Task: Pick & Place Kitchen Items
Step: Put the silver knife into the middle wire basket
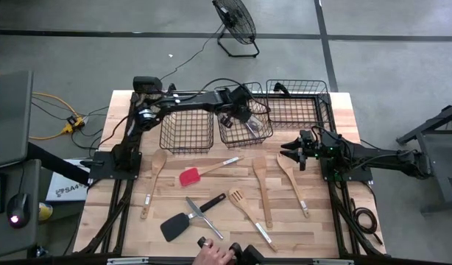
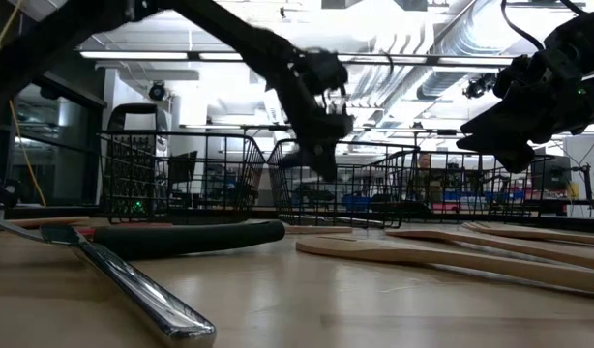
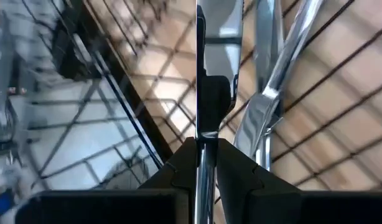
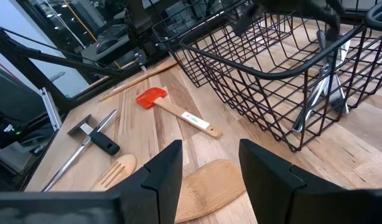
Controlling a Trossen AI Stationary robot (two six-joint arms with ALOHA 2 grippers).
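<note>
The left pincer [image 1: 248, 116] hangs inside the middle wire basket [image 1: 264, 133], clamped on a silver utensil [image 3: 206, 93] for release there; the right pincer [image 4: 209, 162], open and empty, hovers above a wooden spatula [image 4: 206, 186] on the surface [image 1: 322, 221].

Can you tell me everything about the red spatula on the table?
The red spatula has a flat, squarish red head and a slim pale wooden handle with a white label near its tip. It lies flat on the wooden table, angled, its head nearer the front and its handle toward the black wire baskets. Nothing holds it; neither pincer is near, and no other utensil touches it.
</note>
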